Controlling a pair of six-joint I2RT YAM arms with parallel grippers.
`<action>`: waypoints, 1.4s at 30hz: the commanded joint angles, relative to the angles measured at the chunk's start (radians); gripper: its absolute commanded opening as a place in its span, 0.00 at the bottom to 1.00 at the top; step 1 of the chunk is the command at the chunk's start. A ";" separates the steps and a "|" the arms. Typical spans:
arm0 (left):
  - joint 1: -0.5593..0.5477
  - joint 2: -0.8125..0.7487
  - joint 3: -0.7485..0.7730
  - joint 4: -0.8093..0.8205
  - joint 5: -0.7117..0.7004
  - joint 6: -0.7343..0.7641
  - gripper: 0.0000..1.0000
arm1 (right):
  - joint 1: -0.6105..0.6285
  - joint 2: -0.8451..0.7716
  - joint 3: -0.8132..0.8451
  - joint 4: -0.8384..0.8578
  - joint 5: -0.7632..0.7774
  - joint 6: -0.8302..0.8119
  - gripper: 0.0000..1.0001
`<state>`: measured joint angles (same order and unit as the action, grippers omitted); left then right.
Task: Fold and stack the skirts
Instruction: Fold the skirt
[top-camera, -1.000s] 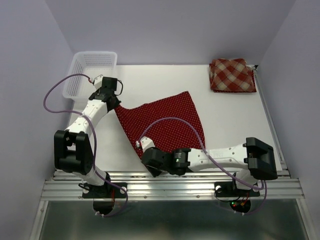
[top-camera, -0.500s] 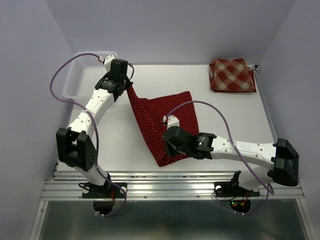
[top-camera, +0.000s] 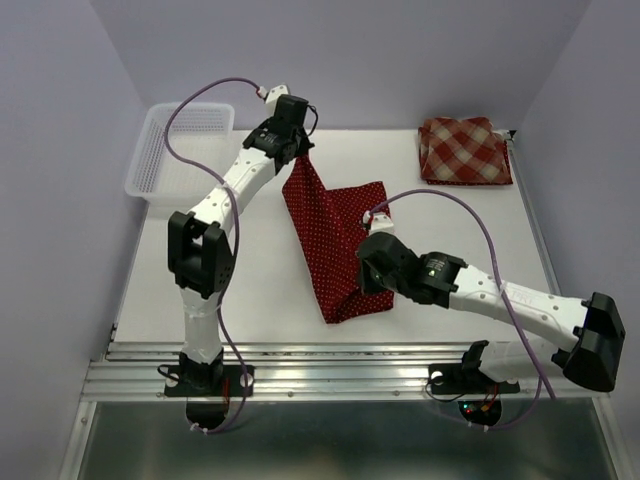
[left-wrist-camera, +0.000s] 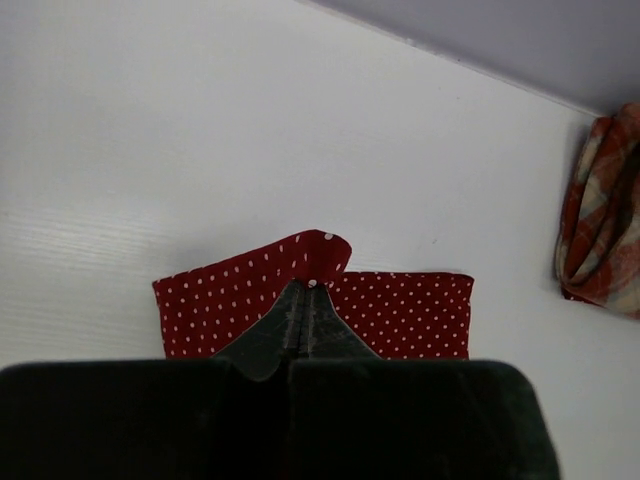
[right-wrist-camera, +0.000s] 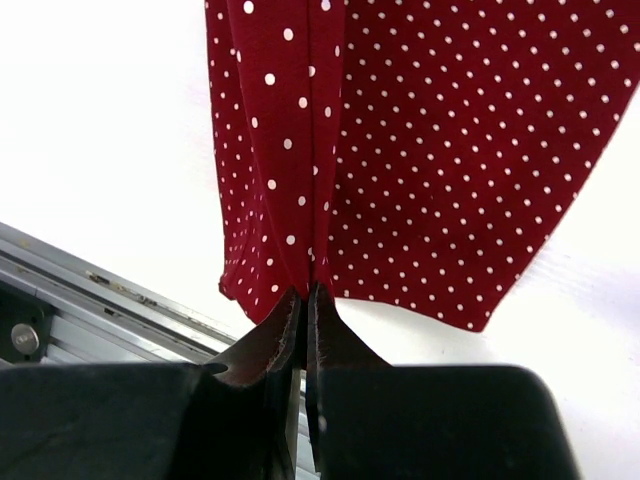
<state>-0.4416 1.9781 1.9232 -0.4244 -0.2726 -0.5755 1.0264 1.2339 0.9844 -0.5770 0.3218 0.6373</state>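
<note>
One white mesh basket (top-camera: 178, 150) stands at the far-left corner of the table (top-camera: 240, 290), apart from the cloth; the left gripper (left-wrist-camera: 305, 297) is closed on the far corner of the one polka-dot skirt (top-camera: 328, 225), holding it raised over mid-table; the right gripper (right-wrist-camera: 304, 300) is pinched tight on the skirt's nearer part, its arm hiding some cloth; one folded plaid skirt (top-camera: 465, 150) lies in the far-right corner, well apart.

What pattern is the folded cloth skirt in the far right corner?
Red and tan plaid skirt; clearest in top external view.
</note>
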 joint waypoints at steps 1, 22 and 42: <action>-0.043 0.056 0.175 0.036 0.015 0.046 0.00 | -0.020 -0.048 -0.009 -0.073 0.019 0.035 0.01; -0.175 0.326 0.367 0.234 0.213 0.095 0.00 | -0.061 -0.149 -0.145 -0.127 -0.010 0.166 0.01; -0.233 0.510 0.375 0.342 0.225 0.075 0.00 | -0.132 -0.044 -0.291 0.008 -0.058 0.160 0.01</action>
<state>-0.6811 2.4851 2.2406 -0.1452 -0.0116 -0.5026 0.9165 1.1736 0.7082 -0.6327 0.2970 0.8165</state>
